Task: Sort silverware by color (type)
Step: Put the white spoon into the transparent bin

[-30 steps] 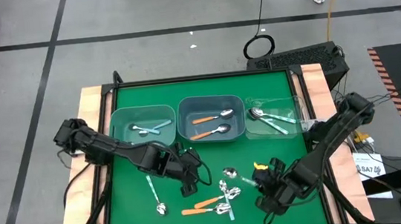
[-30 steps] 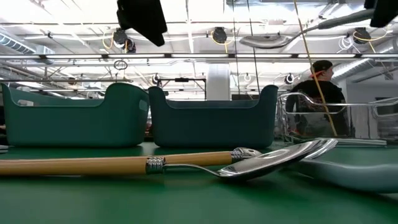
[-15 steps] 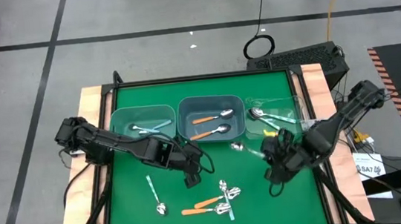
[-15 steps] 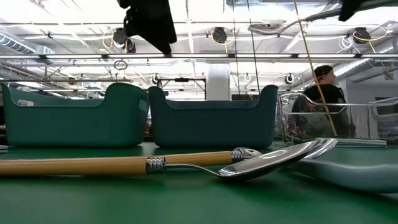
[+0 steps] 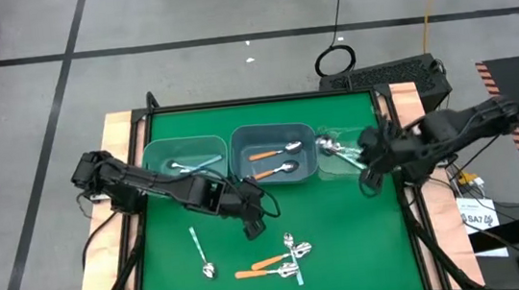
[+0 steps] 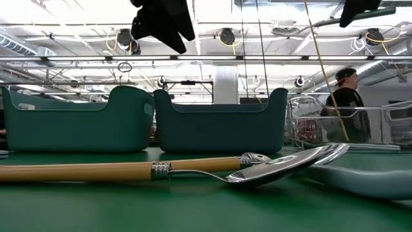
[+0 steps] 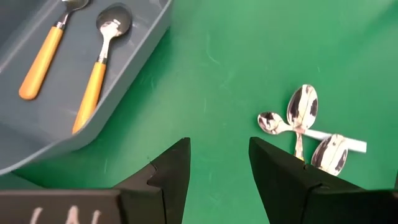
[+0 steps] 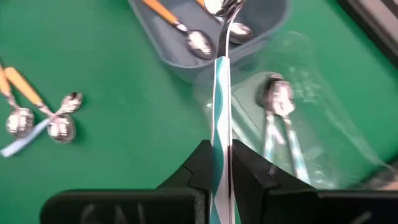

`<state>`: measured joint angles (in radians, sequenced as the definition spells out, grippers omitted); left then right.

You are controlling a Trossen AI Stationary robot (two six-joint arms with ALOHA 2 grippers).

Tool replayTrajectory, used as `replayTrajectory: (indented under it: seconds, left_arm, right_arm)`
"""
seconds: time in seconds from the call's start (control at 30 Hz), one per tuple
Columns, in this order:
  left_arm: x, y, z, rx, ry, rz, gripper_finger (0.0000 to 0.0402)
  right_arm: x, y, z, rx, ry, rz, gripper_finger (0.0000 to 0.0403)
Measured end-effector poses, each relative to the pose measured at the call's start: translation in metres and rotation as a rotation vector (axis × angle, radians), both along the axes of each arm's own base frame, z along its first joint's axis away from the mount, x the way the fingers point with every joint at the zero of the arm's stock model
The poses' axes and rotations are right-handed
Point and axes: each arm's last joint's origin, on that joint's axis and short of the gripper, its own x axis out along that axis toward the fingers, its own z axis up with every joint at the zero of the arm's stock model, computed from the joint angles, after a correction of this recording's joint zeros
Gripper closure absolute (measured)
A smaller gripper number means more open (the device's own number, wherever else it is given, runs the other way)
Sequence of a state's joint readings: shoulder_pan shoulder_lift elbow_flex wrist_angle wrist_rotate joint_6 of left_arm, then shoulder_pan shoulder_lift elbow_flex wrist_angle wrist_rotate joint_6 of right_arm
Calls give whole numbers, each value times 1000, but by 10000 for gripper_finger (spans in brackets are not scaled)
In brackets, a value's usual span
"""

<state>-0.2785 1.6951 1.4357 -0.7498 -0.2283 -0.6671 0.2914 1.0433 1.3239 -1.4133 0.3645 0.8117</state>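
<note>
The landmark is the middle translucent blue-grey rectangular bin [image 5: 273,153]. Nearest the front edge of the green table [image 5: 368,259], well in front of that bin, lies a loose cluster of spoons [image 5: 278,261] — two orange handles and one light blue handle crossed, bowls touching — and, further to its left, a single teal-handled spoon [image 5: 200,252] lies apart on the mat. Between cluster and bin hovers the left gripper [image 5: 253,225], its jaws released and holding nothing; the wrist view shows bare mat between the fingers. Inside the middle bin rest two orange-handled spoons [image 7: 68,59]. To its left stands the left green bin [image 5: 184,163] with light-blue-handled spoons; to its right, the clear bin [image 5: 353,157] with teal-handled spoons [image 8: 280,134]. Over that clear bin, just right of the middle one, the right gripper [image 5: 369,158] is clenched on the teal-handled spoon in hand [image 8: 222,106], gripped by the handle with the bowl pointing forward.

Each spoon appears light and rigid: a polished metal bowl, probably slippery and too curved to pinch, joined to a thin plastic handle. The handle's mid-length is the likeliest hold — flat sides, better friction. Crossed handles in the cluster may drag neighbours when one is lifted.
</note>
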Motion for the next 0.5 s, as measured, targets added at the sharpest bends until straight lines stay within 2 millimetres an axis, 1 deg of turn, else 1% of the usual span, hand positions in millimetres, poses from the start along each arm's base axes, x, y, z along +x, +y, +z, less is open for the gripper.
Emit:
replayTrajectory:
  seconds: [0.17, 0.27, 0.5]
  left_arm:
    - [2, 6, 0, -12, -3, 32, 231]
    - [3, 8, 1, -21, -13, 49, 231]
    - [7, 11, 3, -34, -49, 62, 231]
  right_arm:
    - [-20, -15, 6, -22, 12, -15, 372]
    - [-27, -20, 7, -38, 29, -10, 372]
    - [-36, -29, 8, -58, 67, 27, 372]
